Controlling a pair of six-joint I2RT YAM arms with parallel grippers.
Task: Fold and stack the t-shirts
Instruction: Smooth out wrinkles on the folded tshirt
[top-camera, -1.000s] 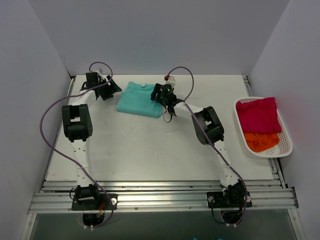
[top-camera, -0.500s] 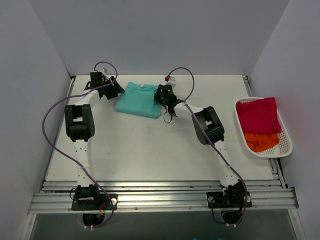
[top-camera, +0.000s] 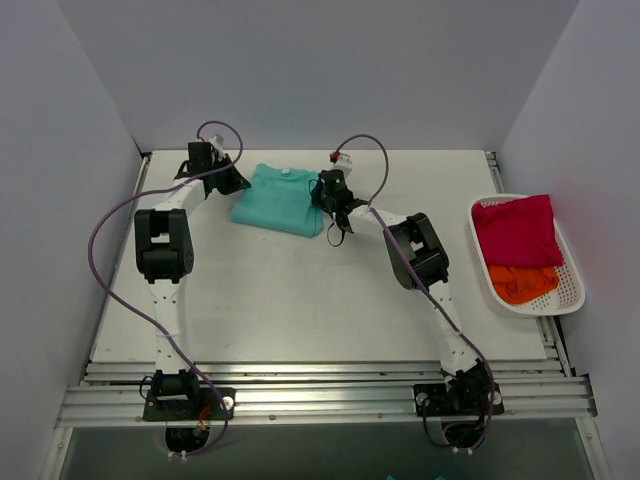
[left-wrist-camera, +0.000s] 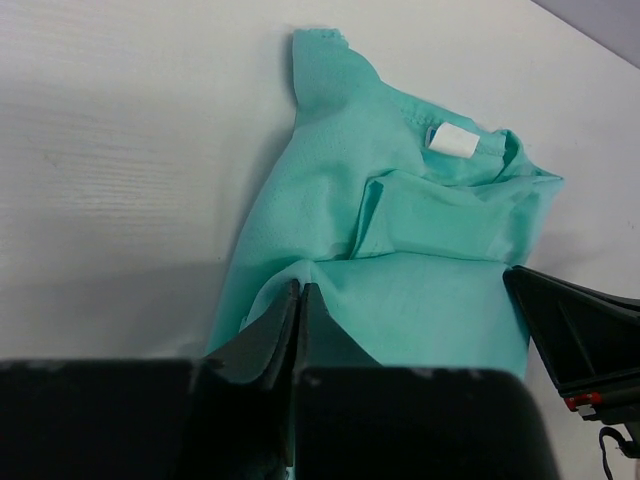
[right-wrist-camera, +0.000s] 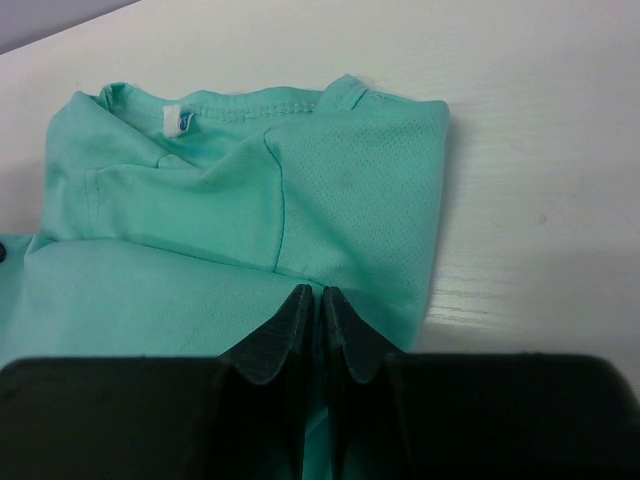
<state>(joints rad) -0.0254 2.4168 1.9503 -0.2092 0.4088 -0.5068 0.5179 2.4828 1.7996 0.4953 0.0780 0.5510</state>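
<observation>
The teal t-shirt (top-camera: 280, 198) lies partly folded at the back of the table, collar and white label away from the arms. My left gripper (top-camera: 233, 184) is shut on the shirt's left edge; in the left wrist view its tips (left-wrist-camera: 300, 291) pinch a fold of the teal cloth (left-wrist-camera: 430, 290). My right gripper (top-camera: 322, 192) is shut on the shirt's right edge, and in the right wrist view its tips (right-wrist-camera: 310, 293) pinch the teal cloth (right-wrist-camera: 200, 220). A magenta t-shirt (top-camera: 515, 228) and an orange t-shirt (top-camera: 522, 282) lie bunched in the basket.
A white slotted basket (top-camera: 574, 296) stands at the right edge of the table. Purple cables loop over both arms. Grey walls close in the back and both sides. The right arm's black gripper body (left-wrist-camera: 585, 335) shows at the right of the left wrist view.
Both grippers have gone from open to shut on the teal t-shirt's side edges. The left gripper has slid right to the shirt; the right one stayed in place.
</observation>
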